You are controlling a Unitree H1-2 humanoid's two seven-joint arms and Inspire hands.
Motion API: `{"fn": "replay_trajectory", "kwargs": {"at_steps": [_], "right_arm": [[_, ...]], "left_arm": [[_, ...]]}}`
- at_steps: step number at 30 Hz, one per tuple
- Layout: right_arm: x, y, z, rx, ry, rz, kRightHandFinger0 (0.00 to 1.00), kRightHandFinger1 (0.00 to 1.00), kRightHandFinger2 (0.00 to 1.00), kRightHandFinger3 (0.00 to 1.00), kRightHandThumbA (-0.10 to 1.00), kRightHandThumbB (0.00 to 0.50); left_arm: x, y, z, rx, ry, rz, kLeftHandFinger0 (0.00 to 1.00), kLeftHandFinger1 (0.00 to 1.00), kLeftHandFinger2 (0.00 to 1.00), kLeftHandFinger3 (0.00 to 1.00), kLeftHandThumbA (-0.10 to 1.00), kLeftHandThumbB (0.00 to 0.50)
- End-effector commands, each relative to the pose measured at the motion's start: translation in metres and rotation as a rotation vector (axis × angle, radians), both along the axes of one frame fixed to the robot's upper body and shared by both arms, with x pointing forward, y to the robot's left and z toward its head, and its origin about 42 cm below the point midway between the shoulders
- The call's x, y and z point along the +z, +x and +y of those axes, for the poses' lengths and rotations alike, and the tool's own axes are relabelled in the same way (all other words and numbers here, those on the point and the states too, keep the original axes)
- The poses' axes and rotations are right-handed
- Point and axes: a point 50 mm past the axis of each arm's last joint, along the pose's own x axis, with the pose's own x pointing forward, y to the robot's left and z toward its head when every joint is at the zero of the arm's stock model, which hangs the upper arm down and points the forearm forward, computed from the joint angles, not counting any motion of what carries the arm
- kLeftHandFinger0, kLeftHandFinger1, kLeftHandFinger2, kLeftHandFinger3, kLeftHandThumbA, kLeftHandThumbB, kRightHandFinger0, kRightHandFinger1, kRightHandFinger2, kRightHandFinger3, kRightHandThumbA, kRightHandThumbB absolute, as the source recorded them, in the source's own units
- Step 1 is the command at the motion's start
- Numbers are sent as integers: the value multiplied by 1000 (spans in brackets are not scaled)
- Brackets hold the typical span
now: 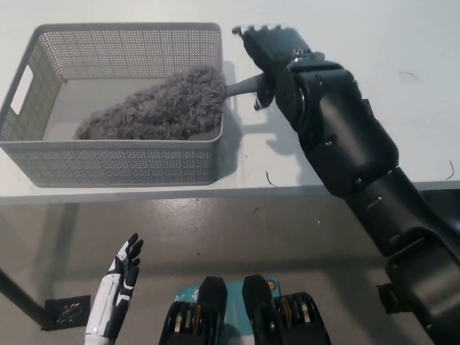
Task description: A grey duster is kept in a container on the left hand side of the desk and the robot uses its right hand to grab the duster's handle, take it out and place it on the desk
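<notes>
A fluffy grey duster (154, 108) lies in a grey mesh basket (115, 162) on the left of the white desk. Its grey handle (241, 87) sticks out over the basket's right rim. My black right hand (272, 56) hovers right over the handle's outer end and hides it. The hand is tipped forward and open, its fingers pointing away past the handle and its thumb just below the handle. My white left hand (118, 286) rests low at the lower left, below the desk edge, open and holding nothing.
The white desk (402, 57) stretches out to the right of the basket. Its front edge (215, 192) runs across the middle of the picture, with grey floor below. My right forearm (345, 144) crosses the desk's right part.
</notes>
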Motion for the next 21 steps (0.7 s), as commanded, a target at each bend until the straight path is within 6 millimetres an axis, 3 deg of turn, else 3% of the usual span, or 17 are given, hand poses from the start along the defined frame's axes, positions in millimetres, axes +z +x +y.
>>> {"fn": "replay_trajectory", "kwargs": {"at_steps": [1,4,6,7,8,9,10,11,13,14,16,17,18,19,20,21], "right_arm": [[35,12,23,6,69,-63,1000,1000,1000,1000,870,500],[23,19,26,-49,12,22,1000,1000,1000,1000,779,500],[11,24,20,-74,-18,28,1000,1000,1000,1000,595,495],[8,26,16,-79,27,-31,876,826,873,1000,336,409],[6,27,13,-83,76,-103,638,666,742,1000,274,386],[6,27,12,-83,88,-139,350,412,534,845,96,339],[5,26,7,-74,176,-287,70,87,246,473,-61,289],[5,25,3,-77,241,-388,3,60,239,276,-98,213],[12,24,0,-83,296,-468,11,234,522,470,-100,160],[15,24,0,-77,304,-505,20,301,596,293,-100,110],[19,23,-2,-72,341,-547,10,321,620,240,-88,110],[24,23,-3,-62,403,-583,12,341,670,318,-29,129],[25,23,-4,-60,418,-593,5,349,680,330,-23,133],[29,21,-5,-50,493,-604,0,247,576,295,-76,136],[30,21,-5,-45,524,-605,0,233,563,272,-91,130],[32,20,-6,-45,585,-603,0,293,663,320,-100,98]], "left_arm": [[10,5,-4,-43,9,-56,1000,1000,1000,1000,1000,0],[10,5,-3,-41,7,-58,1000,1000,1000,1000,1000,0],[9,5,-2,-38,11,-58,1000,1000,1000,1000,1000,0],[10,5,-1,-38,15,-59,1000,1000,1000,1000,1000,0],[10,6,-1,-37,19,-61,1000,1000,1000,1000,1000,0],[10,6,-1,-38,18,-60,1000,1000,1000,1000,1000,0],[10,6,-1,-43,18,-62,1000,1000,1000,1000,1000,0],[10,8,-1,-48,18,-63,1000,1000,1000,1000,1000,0],[9,9,0,-56,16,-62,1000,1000,1000,1000,1000,0],[8,7,0,-54,14,-57,1000,1000,1000,1000,1000,0],[8,7,0,-50,6,-51,1000,1000,1000,1000,1000,0],[9,7,-1,-48,10,-54,1000,1000,1000,1000,1000,0],[9,7,-1,-47,11,-54,1000,1000,1000,1000,1000,0],[8,7,-2,-46,5,-48,1000,1000,1000,1000,999,1],[8,7,-2,-45,3,-46,1000,1000,1000,1000,999,0],[8,7,-2,-46,4,-44,1000,1000,1000,1000,1000,0]]}}
